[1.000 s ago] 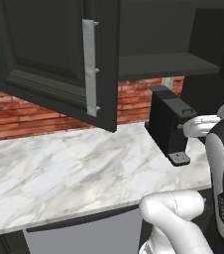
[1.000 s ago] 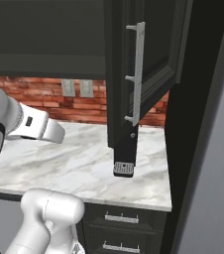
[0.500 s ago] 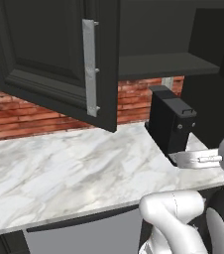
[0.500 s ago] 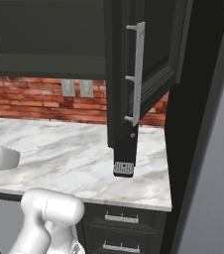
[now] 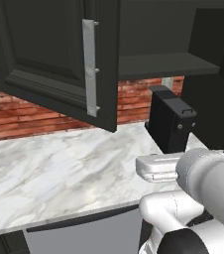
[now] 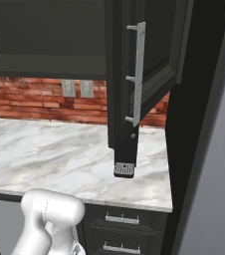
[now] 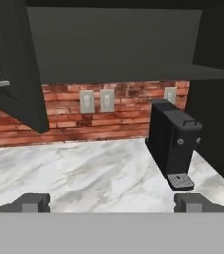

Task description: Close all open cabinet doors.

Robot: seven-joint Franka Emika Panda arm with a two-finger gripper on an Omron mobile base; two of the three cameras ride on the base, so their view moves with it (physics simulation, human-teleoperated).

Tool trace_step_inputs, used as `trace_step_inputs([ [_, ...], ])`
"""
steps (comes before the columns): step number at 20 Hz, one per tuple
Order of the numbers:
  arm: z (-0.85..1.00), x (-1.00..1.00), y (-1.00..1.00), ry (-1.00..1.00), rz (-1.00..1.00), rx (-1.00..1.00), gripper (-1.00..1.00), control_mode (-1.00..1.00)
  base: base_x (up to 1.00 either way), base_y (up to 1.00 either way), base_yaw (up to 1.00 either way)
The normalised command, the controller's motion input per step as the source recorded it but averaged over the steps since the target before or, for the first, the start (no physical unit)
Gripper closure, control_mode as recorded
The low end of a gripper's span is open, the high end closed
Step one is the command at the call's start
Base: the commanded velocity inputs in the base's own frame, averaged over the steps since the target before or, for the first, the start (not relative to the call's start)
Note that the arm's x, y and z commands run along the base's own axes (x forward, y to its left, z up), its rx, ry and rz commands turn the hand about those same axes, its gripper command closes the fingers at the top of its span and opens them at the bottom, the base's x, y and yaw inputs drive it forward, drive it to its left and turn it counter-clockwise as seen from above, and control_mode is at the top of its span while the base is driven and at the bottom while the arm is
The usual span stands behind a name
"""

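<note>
Two tall matte-black cabinet doors hang wide open over the counter, their long silver bar handles [image 5: 89, 67] facing me. The right base view catches the right door [image 6: 122, 74] nearly edge-on, with its handle [image 6: 140, 74] on the left. In the hand view the left door [image 7: 15, 74] is up at the left, and behind it the open cabinet's dark shelf [image 7: 119, 49] shows. My gripper [image 7: 112, 203] is open, low over the marble counter, well below and right of the left door, its fingertips [image 7: 32, 202] far apart with nothing between them.
A black coffee machine [image 5: 171, 124] stands at the counter's right end [image 7: 173, 144], beside a tall black side wall [image 6: 194, 124]. Wall outlets [image 7: 96, 100] sit on the red brick backsplash. Dark drawers [image 6: 122, 219] lie under the marble counter [image 5: 59, 173].
My arm has swung down and leftwards in the left base view, bringing the hand low in front of the coffee machine. The cabinet doors have not moved.
</note>
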Motion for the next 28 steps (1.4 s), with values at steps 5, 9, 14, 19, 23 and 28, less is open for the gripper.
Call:
trace_step_inputs([
  [5, 0.00, 0.09, 0.76, -0.05, 0.00, 0.00, -1.00, -1.00, 0.00, 0.00, 0.00],
  [9, 0.00, 0.09, 0.58, -0.09, 0.00, 0.00, -1.00, -1.00, 0.00, 0.00, 0.00],
  [14, 0.00, 0.06, 0.45, -0.18, 0.00, 0.00, -1.00, -1.00, 0.00, 0.00, 0.00],
  [19, 0.03, 0.23, 0.27, -0.21, 0.00, 0.00, -1.00, -1.00, 0.00, 0.00, 0.00],
  [23, 0.09, 0.42, 0.09, -0.19, 0.00, 0.01, -1.00, -1.00, 0.00, 0.00, 0.00],
  [28, 0.07, 0.34, 0.01, -0.17, -0.01, 0.01, -1.00, -1.00, 0.00, 0.00, 0.00],
])
